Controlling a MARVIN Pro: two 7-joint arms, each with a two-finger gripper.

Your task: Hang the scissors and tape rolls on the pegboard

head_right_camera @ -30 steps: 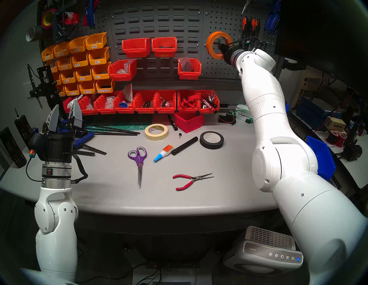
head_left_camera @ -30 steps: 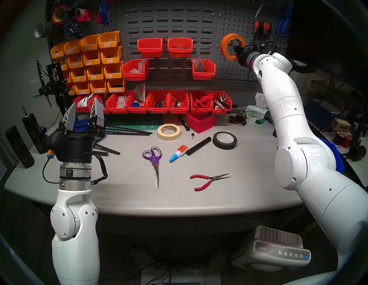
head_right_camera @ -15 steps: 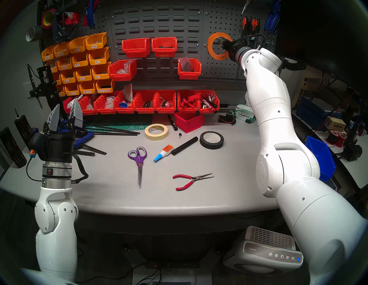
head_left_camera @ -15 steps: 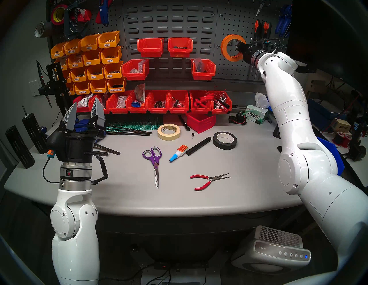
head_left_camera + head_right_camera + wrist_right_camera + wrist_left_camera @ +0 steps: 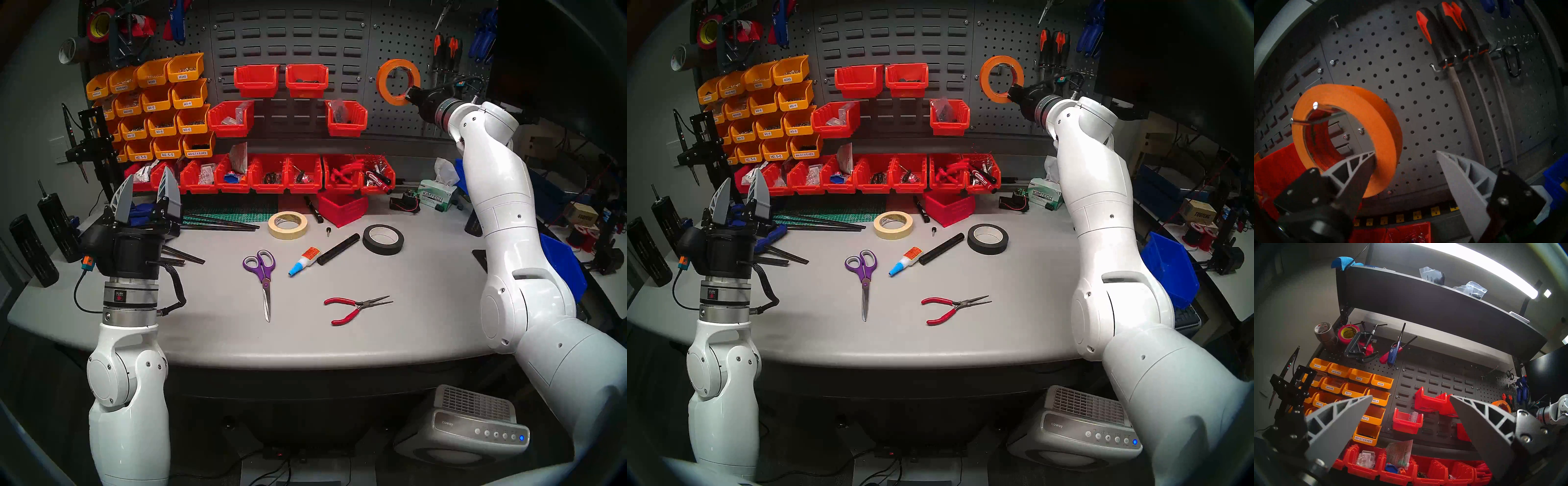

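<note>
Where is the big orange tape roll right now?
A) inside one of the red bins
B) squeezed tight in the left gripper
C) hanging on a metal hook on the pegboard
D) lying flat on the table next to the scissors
C: the orange tape roll hangs on a metal hook on the pegboard, and the right gripper is open beside it.

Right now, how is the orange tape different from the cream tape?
The orange tape roll hangs upright on a pegboard hook; the cream tape roll lies flat on the table. Orange looks wider across; cream looks smaller. Both are rings, and no gripper holds either.
</note>
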